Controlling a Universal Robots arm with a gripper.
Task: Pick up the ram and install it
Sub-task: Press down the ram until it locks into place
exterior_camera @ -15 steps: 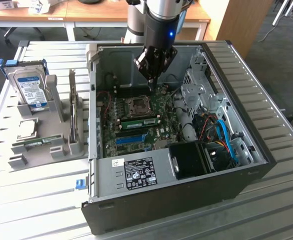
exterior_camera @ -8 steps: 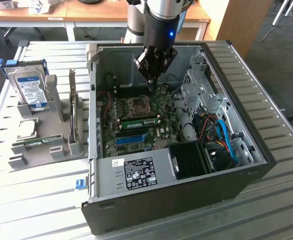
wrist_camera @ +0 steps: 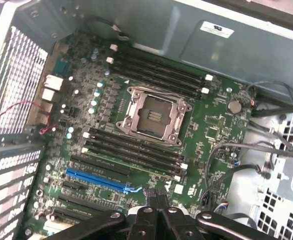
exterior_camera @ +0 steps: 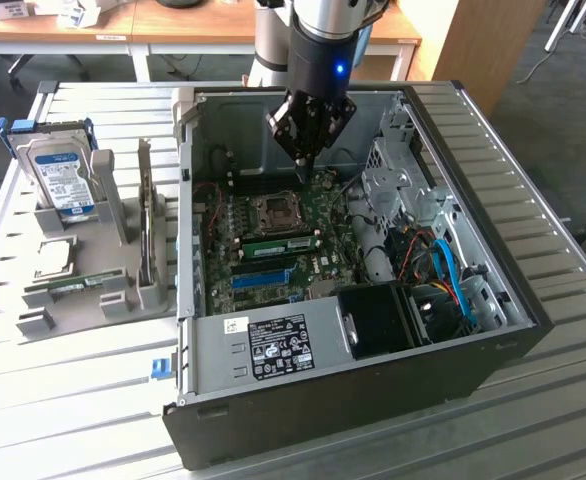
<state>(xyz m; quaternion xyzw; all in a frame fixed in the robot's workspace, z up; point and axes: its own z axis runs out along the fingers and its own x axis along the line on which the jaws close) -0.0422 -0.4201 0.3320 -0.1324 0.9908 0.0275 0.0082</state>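
The tool [exterior_camera: 304,172] hangs inside the open computer case [exterior_camera: 535,300] with its fingers pressed together and nothing between them, above the dark slots on the far side of the empty processor socket [exterior_camera: 273,208]. The ram [exterior_camera: 278,242] lies along the slots on the near side of that socket, apart from the tool. Whether it is fully seated cannot be told. A second green stick [exterior_camera: 73,287] rests in the grey holder [exterior_camera: 113,215] on the surface [exterior_camera: 533,140], well apart.

To seat the ram well, I judge the closed tips should come squarely over its top edge and press straight down (a tilted push could leave one end high). They should also stay clear of the socket and nearby cables [wrist_camera: 226,175].
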